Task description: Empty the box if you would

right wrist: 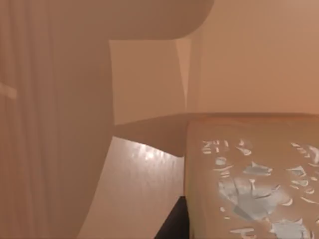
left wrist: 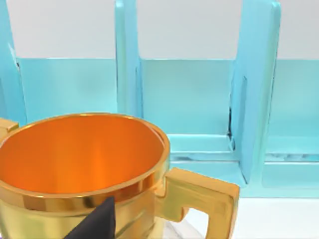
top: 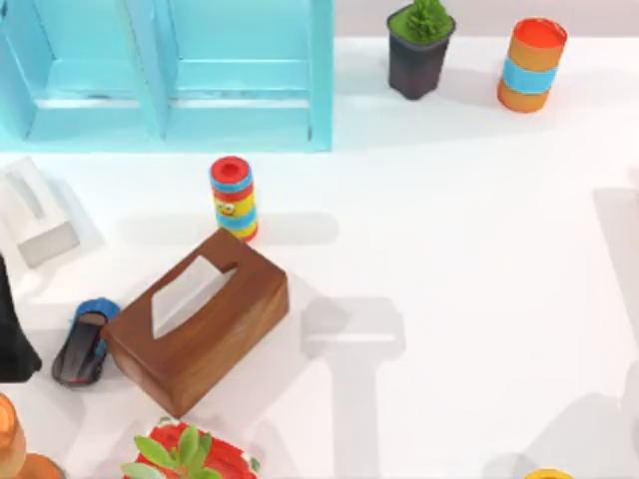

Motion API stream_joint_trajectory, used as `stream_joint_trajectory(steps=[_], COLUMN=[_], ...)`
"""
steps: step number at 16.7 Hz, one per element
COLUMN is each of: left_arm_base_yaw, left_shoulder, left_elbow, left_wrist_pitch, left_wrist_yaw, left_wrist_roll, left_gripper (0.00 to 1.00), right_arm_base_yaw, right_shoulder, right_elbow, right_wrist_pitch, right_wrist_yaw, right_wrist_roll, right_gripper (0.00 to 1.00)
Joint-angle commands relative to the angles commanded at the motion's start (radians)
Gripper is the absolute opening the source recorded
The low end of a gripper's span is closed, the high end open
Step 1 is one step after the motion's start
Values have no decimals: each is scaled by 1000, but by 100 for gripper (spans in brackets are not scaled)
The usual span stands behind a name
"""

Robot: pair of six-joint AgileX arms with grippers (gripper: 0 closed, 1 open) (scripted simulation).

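A brown wooden tissue box [top: 200, 321] lies at an angle on the white table, left of centre in the top view. A white tissue [top: 185, 294] sticks up from its top slot. A black object stands at the table's left edge, a little left of the box and apart from it. In the left wrist view a golden cup [left wrist: 84, 169] with an orange inside stands close in front of the camera. The right wrist view shows tan surfaces and a speckled block [right wrist: 254, 179] up close.
A blue and black toy car [top: 85, 341] lies against the box's left end. A striped toy canister [top: 234, 198] stands just behind the box. The light-blue shelf unit [top: 170, 75] is at the back left, a white block [top: 38, 212] at the left, and a red potted plant [top: 190, 454] at the front.
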Motion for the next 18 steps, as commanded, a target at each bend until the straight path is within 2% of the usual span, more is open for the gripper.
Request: stream_joint_trajectory(steps=[8, 15, 18], left_arm_base_yaw=[0, 0, 0], left_shoulder=[0, 0, 0], left_elbow=[0, 0, 0], left_wrist_pitch=[0, 0, 0], left_wrist_yaw=[0, 0, 0], left_wrist_roll=[0, 0, 0], left_gripper=[100, 100, 100], right_arm_base_yaw=[-2, -6, -6], right_shoulder=[-7, -80, -110], right_elbow=[37, 314, 398], right_wrist_pitch=[-39, -414, -510], right_wrist_yaw=[1, -1, 0], right_wrist_roll=[-2, -9, -7], right_gripper=[0, 0, 0])
